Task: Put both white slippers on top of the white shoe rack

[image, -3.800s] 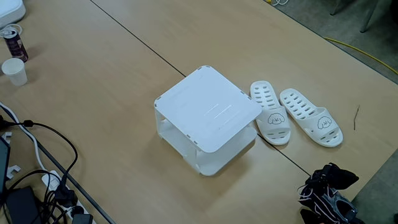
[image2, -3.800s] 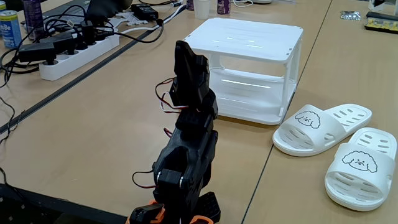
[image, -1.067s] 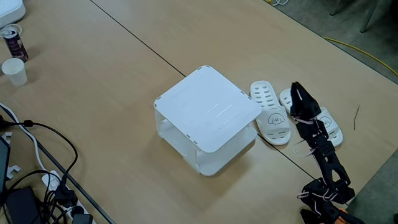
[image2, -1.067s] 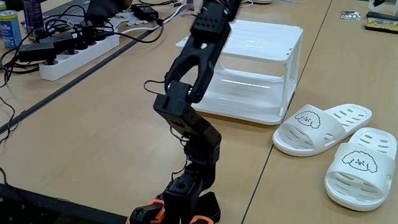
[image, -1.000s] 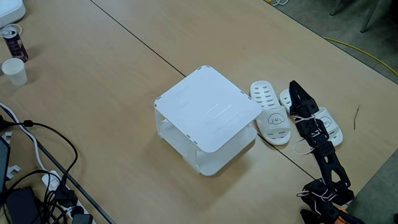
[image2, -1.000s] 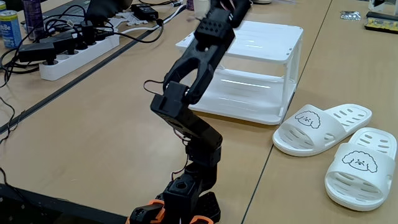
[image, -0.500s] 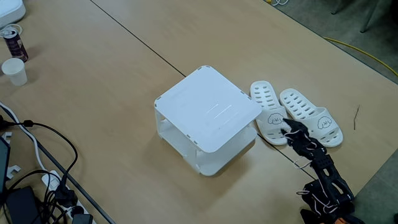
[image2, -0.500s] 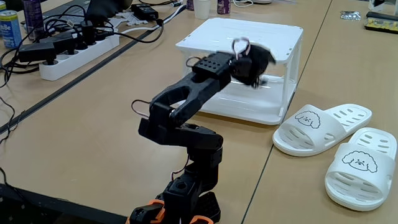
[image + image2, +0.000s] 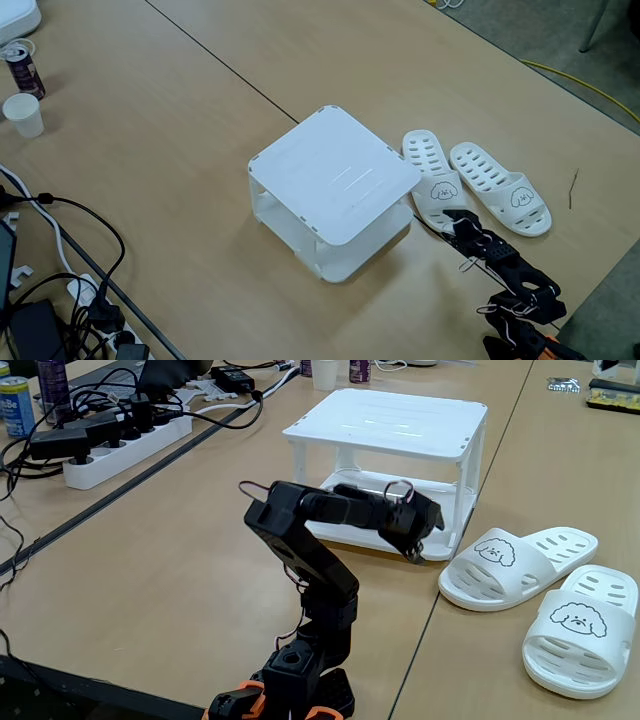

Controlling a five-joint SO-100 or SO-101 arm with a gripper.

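Two white slippers lie side by side on the table, right of the white shoe rack (image 9: 335,175). The nearer slipper (image 9: 434,181) is next to the rack and the other slipper (image 9: 500,188) lies beyond it. In the other fixed view the rack (image 9: 395,425) stands behind my arm, with one slipper (image 9: 510,565) and the second slipper (image 9: 585,622) at the right. My gripper (image 9: 453,218) hangs low over the table at the toe end of the nearer slipper, between it and the rack. Seen from behind the arm, the gripper (image 9: 420,548) holds nothing, and its jaws are too dark to read.
A power strip (image 9: 120,438) and tangled cables (image 9: 60,290) lie at the left. A paper cup (image 9: 22,113) and a can (image 9: 22,66) stand at the far left. The table edge (image 9: 600,290) runs close behind the arm's base.
The arm has unfolded from its rest, swung high over the slippers, then dropped. In the last half second the gripper sank further toward the table beside the nearer slipper.
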